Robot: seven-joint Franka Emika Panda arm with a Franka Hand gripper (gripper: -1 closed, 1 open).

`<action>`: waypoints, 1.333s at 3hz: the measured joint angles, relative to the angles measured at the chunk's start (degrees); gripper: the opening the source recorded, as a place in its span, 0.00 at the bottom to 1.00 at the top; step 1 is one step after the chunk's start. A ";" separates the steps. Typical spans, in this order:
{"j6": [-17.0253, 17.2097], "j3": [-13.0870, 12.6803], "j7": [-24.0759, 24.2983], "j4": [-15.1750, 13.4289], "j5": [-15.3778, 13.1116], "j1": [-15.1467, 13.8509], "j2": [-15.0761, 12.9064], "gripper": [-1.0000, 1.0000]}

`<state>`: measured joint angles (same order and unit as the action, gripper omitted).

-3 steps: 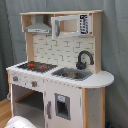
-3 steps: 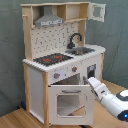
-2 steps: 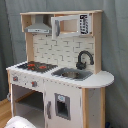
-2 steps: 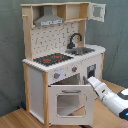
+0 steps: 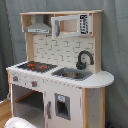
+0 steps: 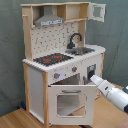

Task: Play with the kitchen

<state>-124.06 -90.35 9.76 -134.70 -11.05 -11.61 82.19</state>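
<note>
The kitchen [image 5: 65,80] [image 6: 60,65] is a tall white and light-wood toy with a black-red hob [image 6: 52,59], a grey hood [image 6: 49,20], a black faucet [image 5: 85,59] and a sink [image 5: 72,74]. In the second exterior view its windowed oven door [image 6: 70,102] hangs open and swung out sideways. My white arm reaches in from the second exterior view's right. My gripper [image 6: 92,78] sits to the right of the oven opening, just above the door's top edge. In the first exterior view only a white part of the arm [image 5: 20,122] shows, at the bottom left.
A grey curtain [image 5: 115,45] hangs behind the kitchen. The floor [image 6: 20,117] is wood. An upper cabinet door [image 6: 97,11] stands ajar at the top right. Two knobs [image 6: 65,72] sit under the hob.
The arm has edged slightly up and away from the oven opening. The oven door stays open as before.
</note>
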 joint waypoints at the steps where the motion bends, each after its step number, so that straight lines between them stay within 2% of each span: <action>1: 0.08 1.96 -4.36 -2.80 0.17 2.31 -0.26 1.00; 4: 3.03 10.41 -18.70 -9.78 1.11 9.46 -0.33 1.00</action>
<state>-121.04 -79.94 -8.94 -144.47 -9.94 -2.15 81.86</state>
